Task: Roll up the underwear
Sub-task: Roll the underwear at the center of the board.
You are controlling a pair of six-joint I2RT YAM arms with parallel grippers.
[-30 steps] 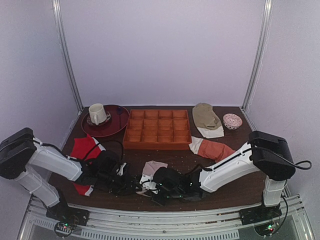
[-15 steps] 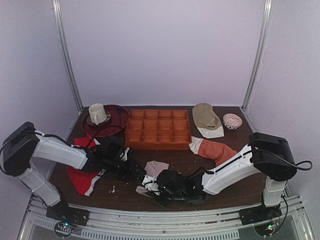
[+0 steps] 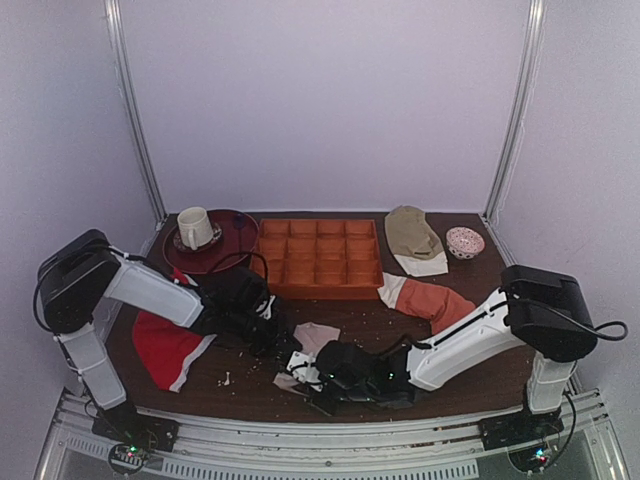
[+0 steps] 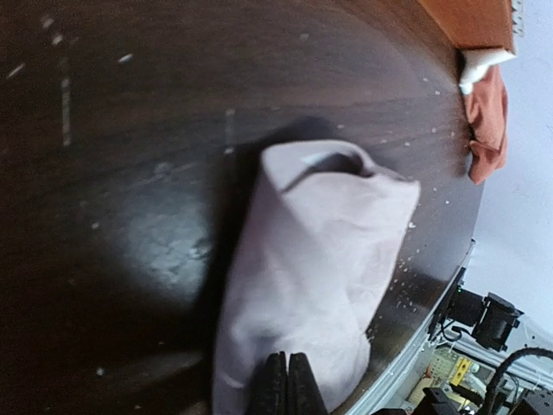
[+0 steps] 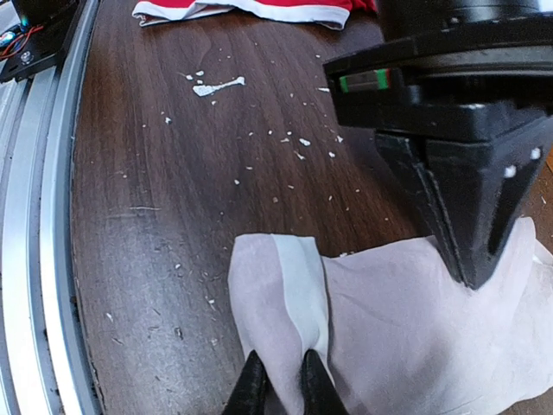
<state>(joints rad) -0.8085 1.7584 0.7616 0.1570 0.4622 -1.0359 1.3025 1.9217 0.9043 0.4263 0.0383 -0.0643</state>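
The underwear (image 3: 312,338) is a pale pinkish cloth lying crumpled on the dark table near the front centre. In the left wrist view the underwear (image 4: 320,259) forms a loose fold, and my left gripper (image 4: 287,382) is shut with its tips resting on the near part of the cloth. My left gripper (image 3: 283,340) reaches it from the left. My right gripper (image 5: 278,382) is shut on a folded corner of the underwear (image 5: 415,337) that shows a white band. In the top view my right gripper (image 3: 308,383) sits at the garment's front edge.
A red garment (image 3: 165,340) with white trim lies at the left, an orange-rust garment (image 3: 430,298) at the right. Behind stand an orange compartment tray (image 3: 316,258), a mug (image 3: 194,227) on a dark plate (image 3: 235,250), a beige garment (image 3: 413,235) and a small bowl (image 3: 465,242). White crumbs (image 5: 216,86) dot the table.
My left gripper has stayed near the underwear and is now shut. The right gripper has kept its hold and barely moved.
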